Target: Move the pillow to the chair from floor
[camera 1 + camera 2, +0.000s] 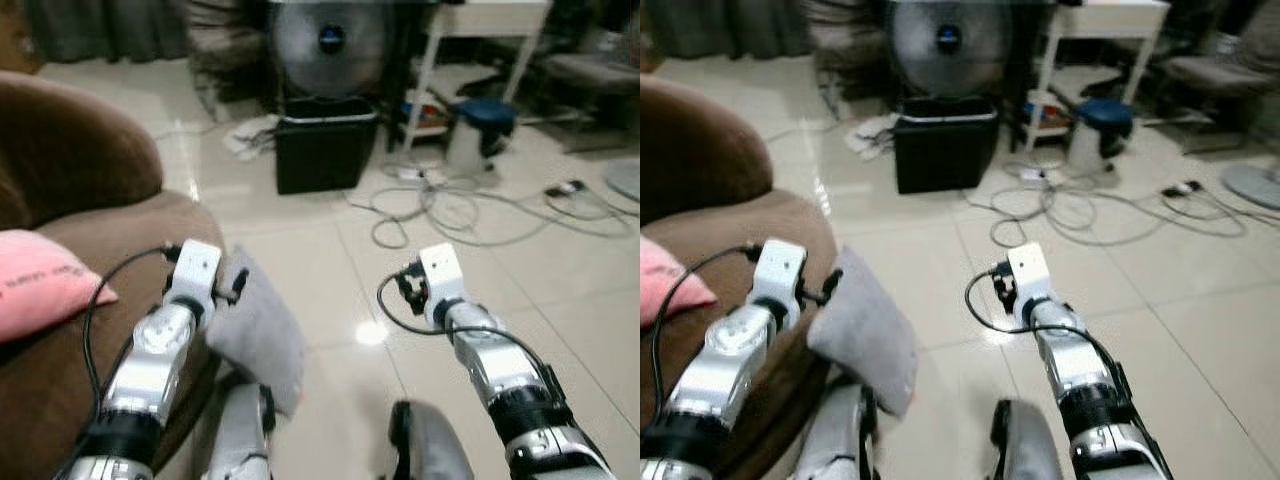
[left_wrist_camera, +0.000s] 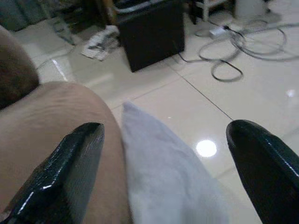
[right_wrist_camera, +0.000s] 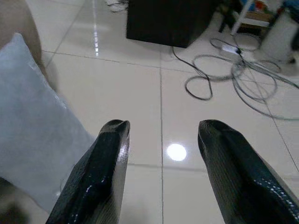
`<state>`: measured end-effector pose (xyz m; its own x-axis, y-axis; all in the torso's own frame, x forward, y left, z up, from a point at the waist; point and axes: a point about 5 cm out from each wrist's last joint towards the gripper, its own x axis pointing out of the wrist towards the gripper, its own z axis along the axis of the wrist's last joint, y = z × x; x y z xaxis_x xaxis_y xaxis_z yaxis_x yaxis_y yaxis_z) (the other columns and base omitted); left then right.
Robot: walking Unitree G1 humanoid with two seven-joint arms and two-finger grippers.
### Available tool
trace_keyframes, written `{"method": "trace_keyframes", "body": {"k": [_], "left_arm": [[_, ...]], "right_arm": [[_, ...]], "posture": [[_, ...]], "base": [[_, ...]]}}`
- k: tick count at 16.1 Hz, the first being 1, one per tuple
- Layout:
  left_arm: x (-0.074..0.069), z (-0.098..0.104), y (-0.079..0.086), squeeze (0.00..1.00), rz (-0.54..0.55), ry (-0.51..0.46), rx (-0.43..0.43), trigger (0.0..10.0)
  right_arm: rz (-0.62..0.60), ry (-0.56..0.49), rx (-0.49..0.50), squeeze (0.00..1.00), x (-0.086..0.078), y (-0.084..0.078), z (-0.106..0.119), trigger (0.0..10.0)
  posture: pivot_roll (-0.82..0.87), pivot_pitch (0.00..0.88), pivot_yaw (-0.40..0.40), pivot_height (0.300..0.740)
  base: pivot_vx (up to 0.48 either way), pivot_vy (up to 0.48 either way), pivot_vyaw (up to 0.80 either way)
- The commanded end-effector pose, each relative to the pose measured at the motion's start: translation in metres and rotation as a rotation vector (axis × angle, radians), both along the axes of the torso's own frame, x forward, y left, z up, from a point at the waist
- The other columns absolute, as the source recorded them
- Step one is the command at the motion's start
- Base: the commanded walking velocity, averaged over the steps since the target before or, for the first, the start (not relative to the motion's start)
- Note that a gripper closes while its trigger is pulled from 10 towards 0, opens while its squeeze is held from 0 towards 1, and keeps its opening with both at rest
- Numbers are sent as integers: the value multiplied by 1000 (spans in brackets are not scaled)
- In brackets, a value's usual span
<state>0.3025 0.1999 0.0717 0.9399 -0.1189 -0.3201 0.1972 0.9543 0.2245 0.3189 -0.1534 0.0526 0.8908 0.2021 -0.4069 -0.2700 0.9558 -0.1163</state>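
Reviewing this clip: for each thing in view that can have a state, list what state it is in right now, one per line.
Grey pillow: off the seat, leaning against the brown chair's front.
Pink pillow: lying on the brown chair.
Left gripper: open, over the grey pillow's top, not closed on it.
Right gripper: open, holding nothing, over the floor tiles.
Cables: loose and tangled on the floor.
Black bin: upright on the floor.

Pillow point(image 1: 262, 330): plain light grey, leaning on the chair. Chair point(image 1: 90, 170): brown, my landmark. Cushion point(image 1: 40, 280) on its seat: pink with faint lettering. Floor point(image 1: 330, 260) beside it: glossy cream tiles. Box point(image 1: 325, 150) beyond it: black. My fingers point(image 2: 70, 172): glossy black; my arms: silver.
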Motion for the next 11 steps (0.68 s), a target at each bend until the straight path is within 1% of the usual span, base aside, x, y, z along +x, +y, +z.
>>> {"method": "trace_keyframes", "body": {"k": [1, 2, 3, 4, 5, 6, 7, 8, 10, 11], "left_arm": [[1, 4, -6, 0, -25, -23, 8, 10000], [-5, 0, -7, 0, -25, -21, 7, 10000], [-15, -7, -10, 0, -17, -9, -5, 10000], [-21, -11, -12, 0, -15, 2, -17, 10000], [-32, -17, -18, 0, -25, 18, -35, 10000], [-35, -20, -19, 0, -26, 21, -38, 10000], [-43, -26, -22, 0, -24, 33, -42, 10000], [-47, -30, -24, 0, -13, 44, -51, 10000], [-51, -33, -28, 0, -11, 53, -61, 10000], [-50, -33, -30, 0, -15, 55, -61, 10000]], "right_arm": [[-25, 10, 6, 0, -3, -5, -5, 10000], [-40, 20, 12, 0, -9, -5, -9, 10000], [-55, 30, 20, 0, -19, -3, -13, 10000], [-53, 28, 26, 0, -25, -2, -15, 10000], [-52, 31, 30, 0, -35, 0, -17, 10000], [-51, 32, 30, 0, -39, 0, -19, 10000], [-42, 41, 18, 0, -48, 0, -22, 10000], [-30, 46, 6, 0, -54, 0, -23, 10000], [-15, 55, -21, 0, -60, -3, -23, 10000], [-12, 58, -26, 0, -61, -4, -22, 10000]], "posture": [[86, 0, -8, 550], [74, 0, 4, 550], [60, 0, 18, 550], [50, 0, 31, 550], [35, 0, 49, 550], [33, 0, 51, 550], [23, 0, 52, 550], [22, 0, 49, 550], [21, 0, 38, 550], [21, 0, 38, 550]], "base": [[0, 0, 0], [0, 0, 0], [0, 0, 0], [0, 0, 0], [0, 0, 0], [0, 0, 0], [0, 0, 0], [0, 0, 0], [0, 0, 0], [0, 0, 531]]}}
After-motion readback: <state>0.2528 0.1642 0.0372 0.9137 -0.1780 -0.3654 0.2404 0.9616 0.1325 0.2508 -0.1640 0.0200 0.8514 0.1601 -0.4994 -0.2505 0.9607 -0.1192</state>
